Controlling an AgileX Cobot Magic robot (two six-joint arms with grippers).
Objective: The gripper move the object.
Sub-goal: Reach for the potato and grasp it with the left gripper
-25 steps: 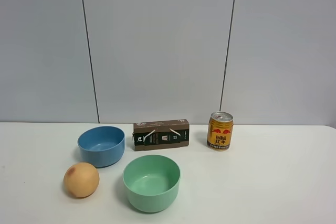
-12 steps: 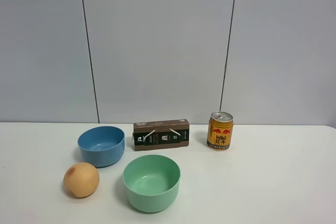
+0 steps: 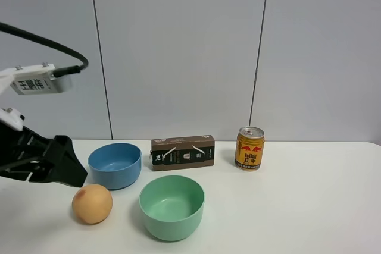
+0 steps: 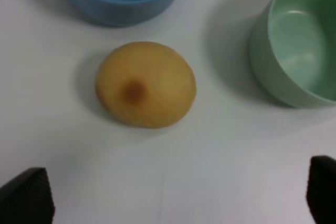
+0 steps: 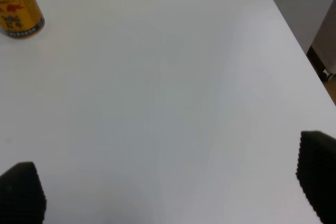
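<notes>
The peach-like fruit [image 3: 92,203], orange-yellow with a reddish blotch, sits on the white table at the front left. It lies in front of the blue bowl and left of the green bowl. My left gripper [image 3: 67,171], black with a white labelled block and a cable, hovers just up and left of the fruit. In the left wrist view its jaws stand wide apart and empty [image 4: 173,203], with the fruit [image 4: 145,84] ahead between them and not touched. My right gripper [image 5: 168,192] is open and empty over bare table; it does not show in the exterior view.
A blue bowl [image 3: 115,165] stands behind the fruit and a green bowl [image 3: 171,206] to its right. A brown-green carton [image 3: 182,152] lies behind the bowls. A gold-red can [image 3: 250,148] stands at the back right, also in the right wrist view [image 5: 18,6]. The table's right edge [image 5: 294,30] is near.
My left gripper has come into the exterior view from the left and now hangs above and left of the fruit. The fruit, bowls, carton and can have not moved.
</notes>
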